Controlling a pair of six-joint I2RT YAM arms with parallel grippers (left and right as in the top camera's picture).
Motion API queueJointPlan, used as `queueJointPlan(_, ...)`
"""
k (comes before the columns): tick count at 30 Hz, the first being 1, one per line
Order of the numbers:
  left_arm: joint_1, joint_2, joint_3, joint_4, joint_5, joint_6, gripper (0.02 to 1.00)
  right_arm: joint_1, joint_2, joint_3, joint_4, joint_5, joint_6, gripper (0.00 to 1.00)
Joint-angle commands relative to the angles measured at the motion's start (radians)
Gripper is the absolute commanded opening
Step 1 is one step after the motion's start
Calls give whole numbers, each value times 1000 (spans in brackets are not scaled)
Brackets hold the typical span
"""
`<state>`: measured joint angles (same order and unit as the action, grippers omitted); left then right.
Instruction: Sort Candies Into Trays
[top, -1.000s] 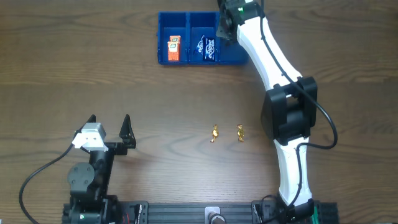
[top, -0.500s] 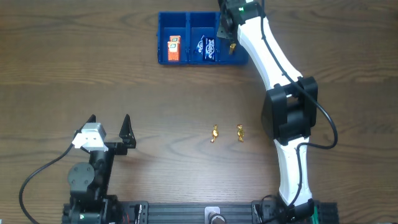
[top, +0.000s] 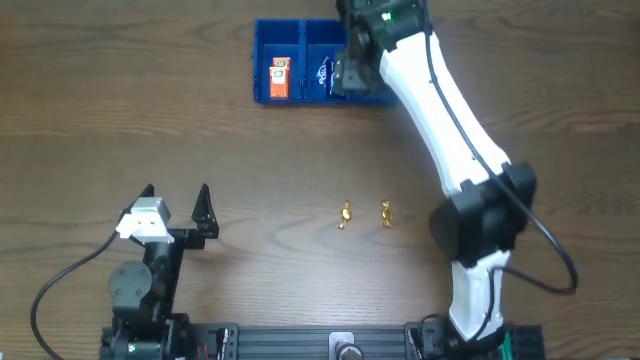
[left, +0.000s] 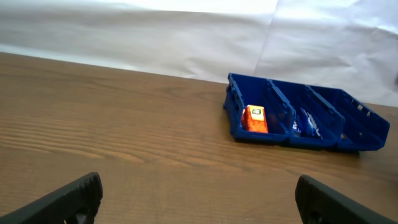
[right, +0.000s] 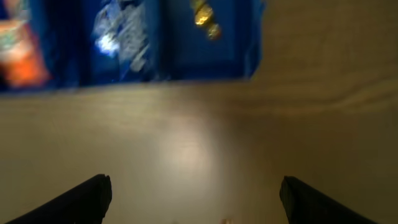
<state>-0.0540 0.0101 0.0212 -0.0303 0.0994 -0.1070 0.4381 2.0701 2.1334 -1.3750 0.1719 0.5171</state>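
Observation:
A blue three-compartment tray (top: 265, 40) stands at the back of the table. Its left bin holds an orange candy box (top: 281, 77), its middle bin a blue wrapped candy (top: 326, 72). In the right wrist view a gold candy (right: 205, 18) lies in the tray's third bin (right: 208, 56). Two gold wrapped candies (top: 346, 214) (top: 386, 213) lie on the bare wood mid-table. My right gripper (top: 348, 62) hangs above the tray's near edge, open and empty, fingers (right: 81, 199) wide apart. My left gripper (top: 176, 195) rests open near its base, far from the tray (left: 305, 118).
The brown wooden table (top: 150, 110) is bare around the two gold candies and to the left of the tray. A white backdrop (left: 186, 37) rises behind the table's far edge.
The right arm has risen and pulled back from the tray's right bin; a gold candy now lies in that bin. The left arm has not moved.

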Motion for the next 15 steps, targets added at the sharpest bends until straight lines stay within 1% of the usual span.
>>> queueJointPlan(1,4,-6,-16,-38,17,6,998,86,-54,-190,0,-90,10,897)
queueJointPlan(3,4,-6,-16,-38,17,6,998,116,-82,-310,51,-114,26,897)
queueJointPlan(8,4,-6,-16,-38,17,6,998,189,-122,-538,172,-123,80,897)
queueJointPlan(9,4,-6,-16,-38,17,6,998,211,-123,-600,196,-123,111,897)
queueJointPlan(12,4,-6,-16,-38,17,6,998,228,-123,-680,245,-128,142,897)
queueJointPlan(15,4,-6,-16,-38,17,6,996,230,-123,-754,306,-190,142,893)
